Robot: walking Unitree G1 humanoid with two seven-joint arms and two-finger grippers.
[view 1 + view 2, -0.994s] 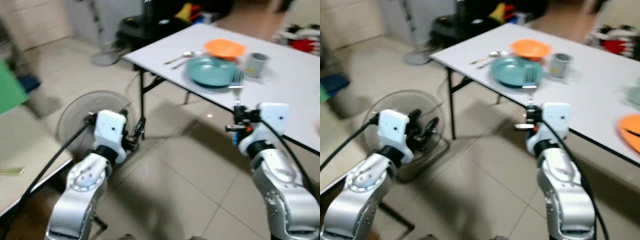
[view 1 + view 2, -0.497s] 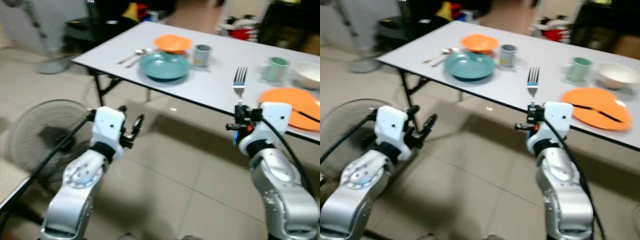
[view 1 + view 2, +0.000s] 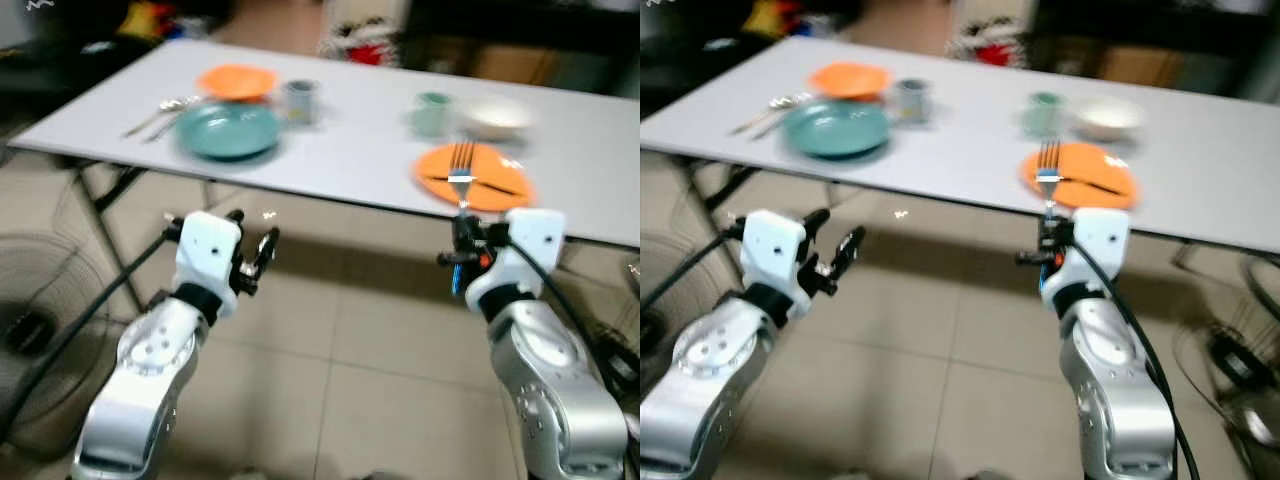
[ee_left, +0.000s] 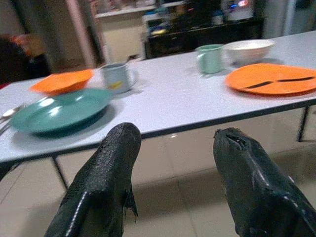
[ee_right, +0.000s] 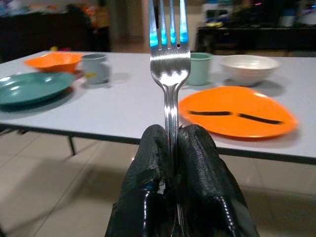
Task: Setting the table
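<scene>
Fork held upright before the white table

The right gripper [image 5: 170, 148] is closed on a shiny metal fork [image 5: 169, 59], tines up, at 1 o'clock; the left gripper [image 4: 173, 163] is open and holds nothing. The smooth white table [image 3: 350, 150] carries a round orange plate [image 3: 475, 180], a teal plate [image 3: 228, 130], mugs, a bowl; tiled floor lies before its dark edge

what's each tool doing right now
left tool: open, holding nothing
right tool: closed on the silver metal fork, tines up
</scene>
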